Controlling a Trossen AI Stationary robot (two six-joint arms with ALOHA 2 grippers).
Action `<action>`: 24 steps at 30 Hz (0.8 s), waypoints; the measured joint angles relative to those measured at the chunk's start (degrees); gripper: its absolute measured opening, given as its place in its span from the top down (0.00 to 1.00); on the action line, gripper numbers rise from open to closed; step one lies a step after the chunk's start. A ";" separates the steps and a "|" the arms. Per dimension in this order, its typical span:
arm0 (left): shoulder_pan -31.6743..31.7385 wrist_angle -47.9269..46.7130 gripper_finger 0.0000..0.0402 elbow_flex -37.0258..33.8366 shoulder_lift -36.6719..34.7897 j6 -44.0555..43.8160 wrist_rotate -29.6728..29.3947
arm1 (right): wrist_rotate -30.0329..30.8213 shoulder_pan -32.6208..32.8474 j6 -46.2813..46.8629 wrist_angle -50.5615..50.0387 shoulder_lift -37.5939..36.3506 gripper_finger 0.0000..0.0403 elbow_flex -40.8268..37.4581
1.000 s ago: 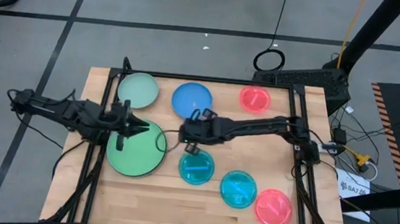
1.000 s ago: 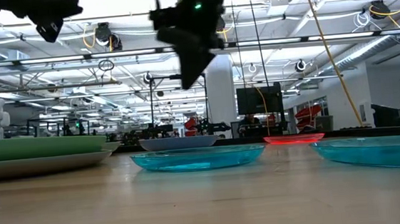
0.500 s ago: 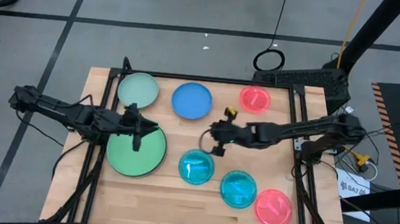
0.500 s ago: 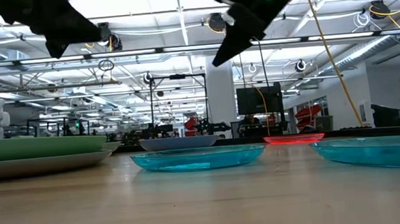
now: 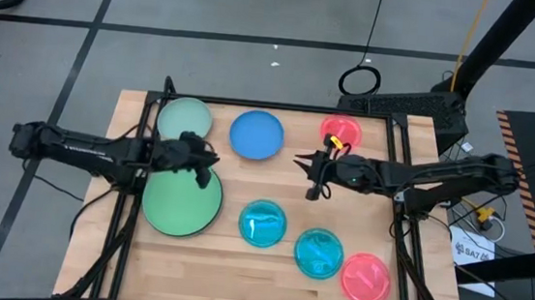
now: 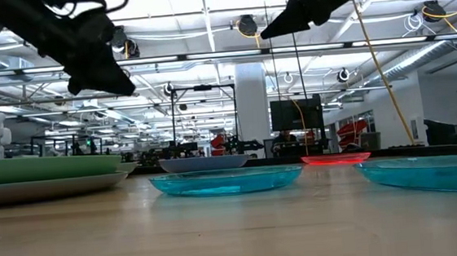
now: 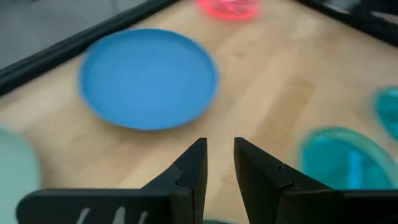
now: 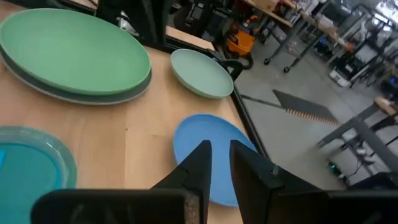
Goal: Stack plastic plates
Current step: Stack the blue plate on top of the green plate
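Note:
A large green plate (image 5: pixel 181 201) lies on a grey plate (image 8: pixel 43 89) at the table's left. A pale green plate (image 5: pixel 184 120), a blue plate (image 5: pixel 256 134) and a pink plate (image 5: pixel 341 132) lie along the far edge. Two cyan plates (image 5: pixel 263 223) (image 5: pixel 319 253) and a second pink plate (image 5: pixel 365 278) lie toward the near right. My left gripper (image 5: pixel 211 157) hangs over the green plate's far right rim. My right gripper (image 5: pixel 307 165) hangs between the blue and the far pink plate, pointing left. Each gripper's fingers stand a narrow gap apart with nothing between them (image 7: pixel 219 144) (image 8: pixel 219 146).
A black frame rail (image 5: pixel 281 107) runs along the table's far edge, and side rails run down both sides. Bare wood (image 5: pixel 275 180) lies in the middle, between the two grippers. Cables and a stand are on the floor beyond the far right corner.
My right gripper has drawn back from beside the green plate's right rim toward the table's right and far edges, and has tipped up from pointing down to nearly level. My left gripper has moved a little toward the right and far edges and has come down. No plate has moved.

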 joint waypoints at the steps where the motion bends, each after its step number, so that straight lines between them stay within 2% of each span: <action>1: 1.59 -0.85 0.79 0.87 0.48 0.04 0.02 | -0.02 -0.08 -0.50 -0.19 -0.32 0.87 0.00; 8: 11.70 -14.11 0.79 10.19 6.42 4.62 0.26 | -0.01 -1.59 -2.36 -1.76 -0.46 0.87 0.00; 16: 20.89 -29.04 0.79 19.37 17.16 9.16 5.50 | 0.04 -4.25 -4.46 -2.33 -1.34 0.87 0.02; 20: 23.06 -34.63 0.79 24.00 22.91 16.51 6.93 | 0.11 -4.79 -4.47 -5.92 -3.62 0.87 0.02; 24: 23.99 -34.06 0.79 27.00 27.40 24.41 6.98 | 0.08 -4.81 -2.30 -10.81 -6.75 0.87 0.02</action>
